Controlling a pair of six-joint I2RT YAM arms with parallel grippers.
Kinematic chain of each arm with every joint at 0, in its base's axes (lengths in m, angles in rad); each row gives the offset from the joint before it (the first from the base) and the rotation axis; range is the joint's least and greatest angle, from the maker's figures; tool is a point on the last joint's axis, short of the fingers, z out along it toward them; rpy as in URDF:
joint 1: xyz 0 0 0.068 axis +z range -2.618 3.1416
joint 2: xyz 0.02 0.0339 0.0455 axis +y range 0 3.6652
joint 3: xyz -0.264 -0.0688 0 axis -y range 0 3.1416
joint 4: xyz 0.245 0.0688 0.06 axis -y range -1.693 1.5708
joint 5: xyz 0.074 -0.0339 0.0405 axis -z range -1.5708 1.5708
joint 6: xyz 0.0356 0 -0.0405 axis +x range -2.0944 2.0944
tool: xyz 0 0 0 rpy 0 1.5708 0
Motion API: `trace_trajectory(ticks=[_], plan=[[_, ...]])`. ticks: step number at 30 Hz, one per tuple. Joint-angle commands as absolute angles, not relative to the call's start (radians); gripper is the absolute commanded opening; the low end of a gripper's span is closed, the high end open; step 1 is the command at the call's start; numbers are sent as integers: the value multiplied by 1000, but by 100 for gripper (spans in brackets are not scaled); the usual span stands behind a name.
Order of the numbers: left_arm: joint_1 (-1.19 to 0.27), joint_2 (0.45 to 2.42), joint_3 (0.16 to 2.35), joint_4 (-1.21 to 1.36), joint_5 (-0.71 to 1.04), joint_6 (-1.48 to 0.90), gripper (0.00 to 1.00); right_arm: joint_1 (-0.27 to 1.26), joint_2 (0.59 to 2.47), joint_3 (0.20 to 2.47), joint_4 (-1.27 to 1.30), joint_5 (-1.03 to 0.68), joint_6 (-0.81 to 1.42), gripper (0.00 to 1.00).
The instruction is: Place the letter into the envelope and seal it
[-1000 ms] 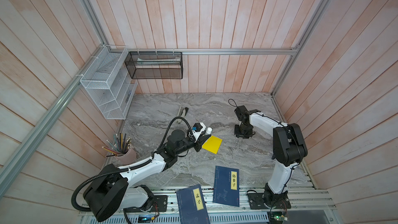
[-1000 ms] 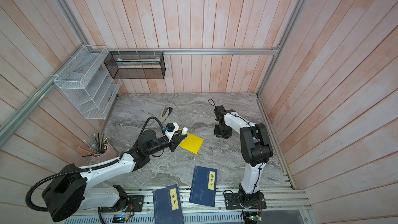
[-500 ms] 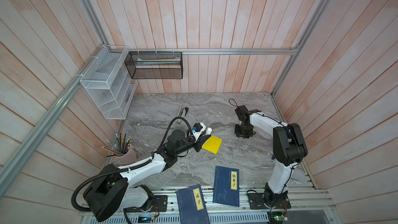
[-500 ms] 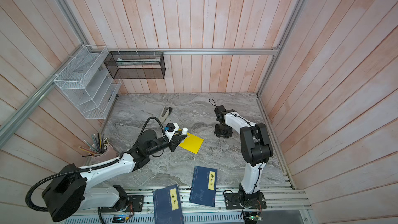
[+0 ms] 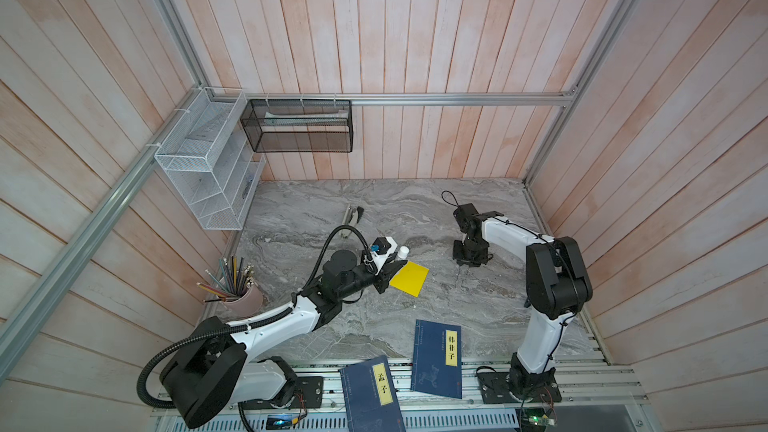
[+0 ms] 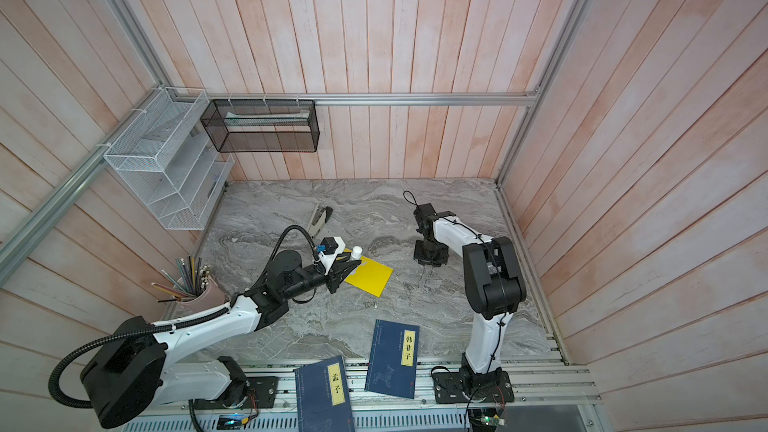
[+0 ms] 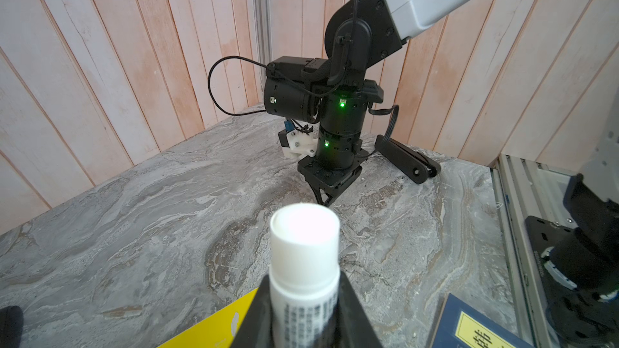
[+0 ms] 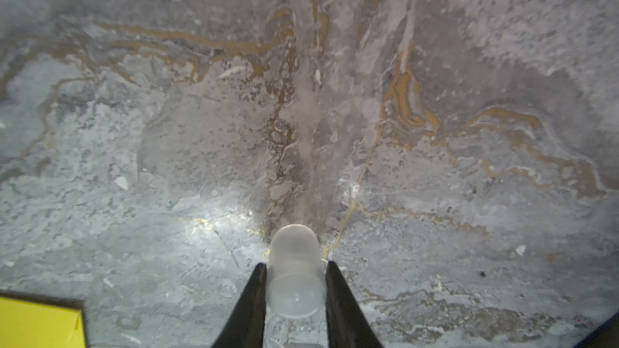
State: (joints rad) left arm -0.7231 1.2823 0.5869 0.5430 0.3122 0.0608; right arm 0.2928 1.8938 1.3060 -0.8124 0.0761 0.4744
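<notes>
The envelope [image 5: 411, 280] lies flat on the desk [image 5: 457, 309] near its middle, yellow face up, with one corner under my left end effector [image 5: 392, 271]. The letter I cannot see in any view. I judge it is already inside, though nothing here proves it, and I cannot tell how the flap lies. My left end effector is narrowed onto a white glue stick [image 7: 303, 256], both fingers [image 7: 355, 316] pressed to the tube's sides, and the uncapped end pokes out past the tips near the envelope's edge. I think I hold it there because the flap needs glue before it can be pressed shut. A pale smear shows on the yellow paper beside my finger in the left wrist view, but I cannot say whether it is glue. Well apart, toward the right of the desk, my right end effector [image 8: 294, 296] points straight down with its fingers set against either side of a translucent cap [image 8: 294, 262]. It is most likely the stick's own, kept clear of the paper so it can go back on afterwards; whether it rests on the stone or hangs just off it I cannot tell. The tube carries rows of small dark print, too blurred to read. Nearer my bases lies a dark blue book [image 5: 438, 357] whose yellow label reads 韩非子, and a second book [image 5: 372, 392], hanging over the desk's front edge, is labelled 孟子.
</notes>
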Motion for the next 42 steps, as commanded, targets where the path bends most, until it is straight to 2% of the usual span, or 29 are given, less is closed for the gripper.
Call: trace_trajectory(ticks=[1, 5, 14, 24, 33, 42], plan=[[-730, 1266, 598, 545, 308, 80, 0, 290, 1844, 1339, -852, 67, 457, 27], [-741, 1272, 589, 554, 283, 97, 0, 291, 1788, 1386, -904, 19, 415, 27], [-753, 1347, 475, 814, 245, 156, 0, 310, 1647, 1601, -1121, -136, 317, 27], [-755, 1545, 540, 1012, 267, 282, 0, 392, 1536, 1733, -1203, -315, 323, 27], [-750, 1682, 703, 977, 320, 285, 0, 454, 1534, 1784, -1250, -341, 344, 27], [-752, 1707, 782, 882, 368, 244, 0, 497, 1571, 1806, -1244, -301, 366, 27]])
